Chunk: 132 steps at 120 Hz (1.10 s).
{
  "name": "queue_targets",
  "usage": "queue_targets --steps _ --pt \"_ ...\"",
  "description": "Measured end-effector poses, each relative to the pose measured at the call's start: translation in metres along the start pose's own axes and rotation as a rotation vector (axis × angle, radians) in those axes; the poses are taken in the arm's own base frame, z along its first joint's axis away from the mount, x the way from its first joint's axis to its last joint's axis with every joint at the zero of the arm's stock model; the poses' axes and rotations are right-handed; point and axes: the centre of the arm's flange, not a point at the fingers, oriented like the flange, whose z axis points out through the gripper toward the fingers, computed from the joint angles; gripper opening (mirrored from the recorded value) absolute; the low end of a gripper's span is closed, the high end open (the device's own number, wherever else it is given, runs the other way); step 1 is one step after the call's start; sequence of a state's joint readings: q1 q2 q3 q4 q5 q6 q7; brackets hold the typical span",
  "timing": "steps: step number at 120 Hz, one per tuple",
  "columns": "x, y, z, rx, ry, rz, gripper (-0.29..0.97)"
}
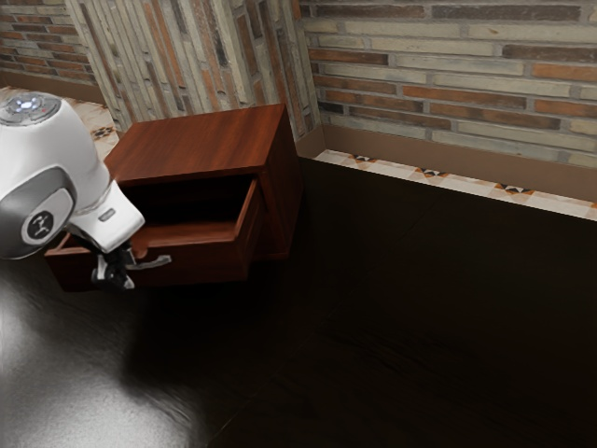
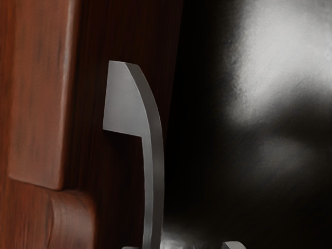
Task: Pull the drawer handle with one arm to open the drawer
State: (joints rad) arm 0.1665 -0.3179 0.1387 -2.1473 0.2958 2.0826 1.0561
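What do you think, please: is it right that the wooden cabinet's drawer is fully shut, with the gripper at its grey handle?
Not quite: the exterior view shows the drawer standing partly out of the wooden cabinet, not shut. The gripper is indeed at its grey handle.

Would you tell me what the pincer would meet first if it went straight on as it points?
Probably the grey drawer handle, right by the pincer, then the drawer front behind it; depth is unclear.

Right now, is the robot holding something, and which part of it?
Cannot tell: the gripper sits at one end of the handle, but a grip isn't visible.
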Motion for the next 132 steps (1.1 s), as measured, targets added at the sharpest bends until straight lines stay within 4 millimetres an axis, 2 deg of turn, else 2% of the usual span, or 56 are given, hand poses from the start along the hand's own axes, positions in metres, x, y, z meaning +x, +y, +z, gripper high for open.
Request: queue_targets --steps 14,60,67,71,84,104,116,132 --pt "-0.002 0.008 -0.002 0.005 0.006 -0.005 0.23" --pt "-0.009 0.028 -0.005 0.012 0.007 -0.018 0.44" --pt "-0.009 0.028 -0.006 0.012 0.007 -0.019 0.43" --pt "-0.008 0.029 -0.008 0.016 0.005 -0.017 0.37" --pt "0.003 0.032 -0.026 0.056 0.009 -0.001 0.45" --pt "0.021 0.029 -0.075 0.141 0.036 0.021 0.57" --pt "0.037 0.035 -0.097 0.167 0.043 0.049 0.61" --pt "0.045 0.042 -0.103 0.152 0.038 0.065 0.64"
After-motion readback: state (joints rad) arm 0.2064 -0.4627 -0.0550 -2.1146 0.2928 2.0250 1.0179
